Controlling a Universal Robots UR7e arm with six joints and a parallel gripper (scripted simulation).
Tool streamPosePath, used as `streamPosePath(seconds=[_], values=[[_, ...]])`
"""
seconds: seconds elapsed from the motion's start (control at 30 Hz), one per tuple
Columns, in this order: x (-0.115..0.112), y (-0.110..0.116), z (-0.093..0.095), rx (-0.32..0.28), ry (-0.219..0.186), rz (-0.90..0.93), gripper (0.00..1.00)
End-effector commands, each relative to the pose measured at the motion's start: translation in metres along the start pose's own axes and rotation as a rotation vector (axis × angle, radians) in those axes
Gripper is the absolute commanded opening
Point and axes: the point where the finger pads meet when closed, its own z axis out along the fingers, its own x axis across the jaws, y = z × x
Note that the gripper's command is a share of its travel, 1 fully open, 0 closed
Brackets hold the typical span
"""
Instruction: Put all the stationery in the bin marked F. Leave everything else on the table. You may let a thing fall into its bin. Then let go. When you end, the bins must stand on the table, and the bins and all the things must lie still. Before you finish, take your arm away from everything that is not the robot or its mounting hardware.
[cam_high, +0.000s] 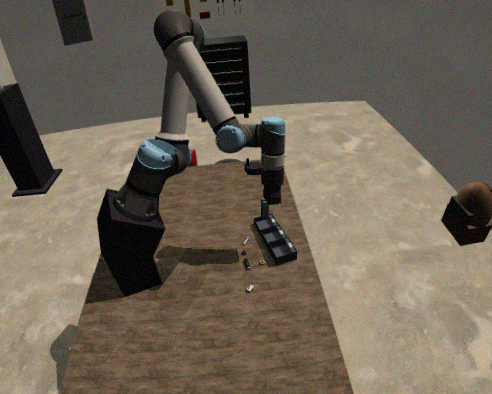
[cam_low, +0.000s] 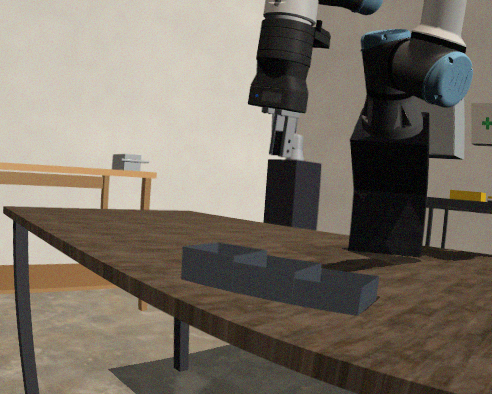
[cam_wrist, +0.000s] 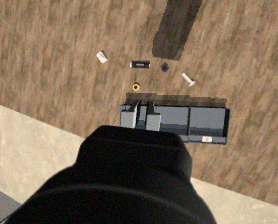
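A dark grey row of three bins (cam_high: 289, 248) (cam_low: 280, 287) (cam_wrist: 226, 122) stands on the wooden table near its right edge. Its labels are too small to read. Several small things lie beside it: a white piece (cam_high: 246, 240) (cam_wrist: 188, 78), a dark round piece (cam_high: 244, 253) (cam_wrist: 164, 66), a black oblong piece (cam_high: 246, 265) (cam_wrist: 140, 64), a yellow ring (cam_high: 261, 262) (cam_wrist: 135, 86) and a white piece (cam_high: 249, 288) (cam_wrist: 101, 56). My gripper (cam_high: 264, 207) (cam_low: 284, 147) (cam_wrist: 143, 109) hangs above the end compartment nearest the arm's base. Its fingers stand a little apart with nothing between them.
The arm's black base (cam_high: 129, 240) (cam_low: 387, 200) stands at the table's left edge and casts a shadow towards the small things. The table's right edge (cam_high: 312, 250) runs close behind the bins. A black pedestal (cam_low: 292, 192) stands beyond the table.
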Motion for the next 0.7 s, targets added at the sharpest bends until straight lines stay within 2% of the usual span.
streamPosePath(seconds=[0.0,0.07,0.1,0.13,0.2,0.23,0.33,0.37,0.43,0.47,0.53,0.57,0.67], values=[[-0.010,-0.016,-0.005,0.008,0.026,0.011,0.31],[-0.010,-0.016,-0.005,0.008,0.026,0.011,0.31],[-0.013,-0.023,-0.007,0.009,0.057,0.035,0.31],[-0.016,-0.031,-0.009,0.009,0.057,0.034,0.31],[-0.017,-0.032,-0.009,0.009,0.057,0.034,0.31],[-0.020,-0.040,-0.010,0.002,0.086,0.060,0.31],[-0.022,-0.046,-0.012,0.002,0.086,0.060,0.31],[-0.024,-0.054,-0.013,-0.013,0.114,0.088,0.31],[-0.025,-0.058,-0.014,-0.013,0.114,0.088,0.31],[-0.027,-0.066,-0.014,-0.037,0.140,0.117,0.31],[-0.027,-0.068,-0.014,-0.037,0.140,0.117,0.31],[-0.029,-0.076,-0.014,-0.069,0.161,0.148,0.31],[-0.029,-0.076,-0.014,-0.069,0.161,0.148,0.31]])
